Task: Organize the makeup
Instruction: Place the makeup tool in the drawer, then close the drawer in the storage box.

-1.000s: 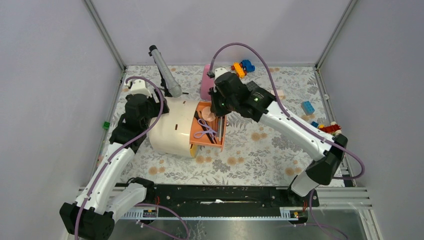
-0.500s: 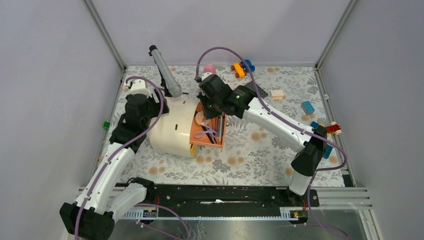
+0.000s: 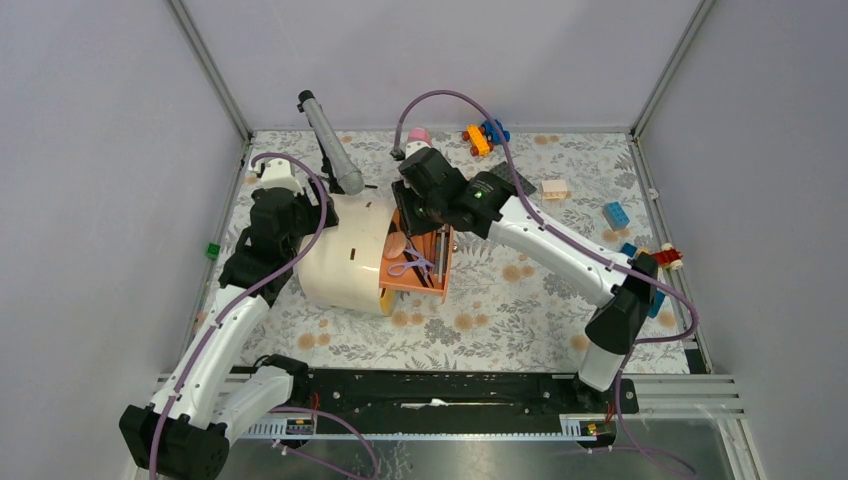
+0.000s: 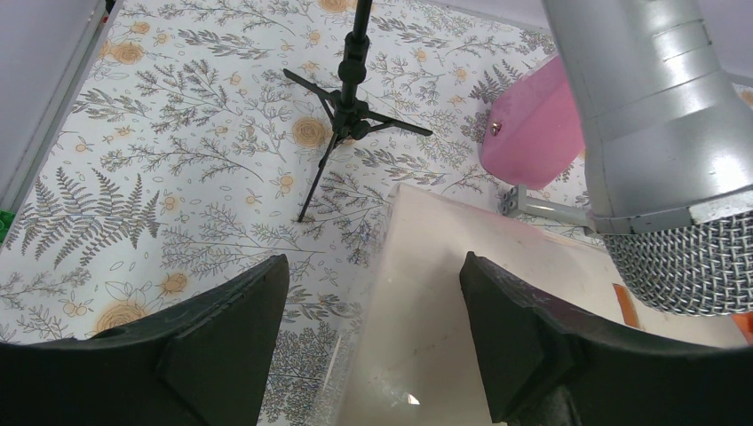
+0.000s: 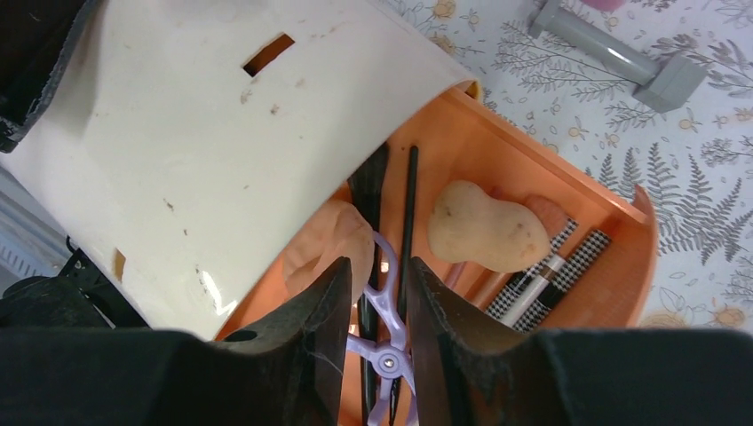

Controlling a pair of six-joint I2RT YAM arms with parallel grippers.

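So the table [image 3: 520, 300] has a floral cloth on it, ferns and little orange flowers, boxed in by plain pale lavender walls [image 3: 450, 60] with metal posts in the corners. A grey microphone [image 4: 657, 133] with a mesh head sits on a tiny black tripod [image 4: 351, 106] at the back left. There's a pink bottle [image 4: 533, 129] near it and some toy bricks [image 3: 615, 213] off to the right. In the middle is a smooth cream domed shell [image 3: 340, 255] with an orange plastic tray [image 5: 622, 266] sticking out of its right side, and that tray is where the makeup is. It holds a peach egg-shaped sponge [image 5: 484, 232], a round puff [image 5: 333, 244] half tucked under the shell, thin black brushes [image 5: 410, 204], two sticks in black-and-white houndstooth [image 5: 555, 271] and a purple scissor-like tool [image 5: 386, 342]. The right gripper [image 5: 377, 275] hangs over the tray with its fingers a narrow gap apart and nothing between them. The left gripper [image 4: 373, 262] is at the shell's far left side, fingers spread either side of its edge. They don't actually pinch it.
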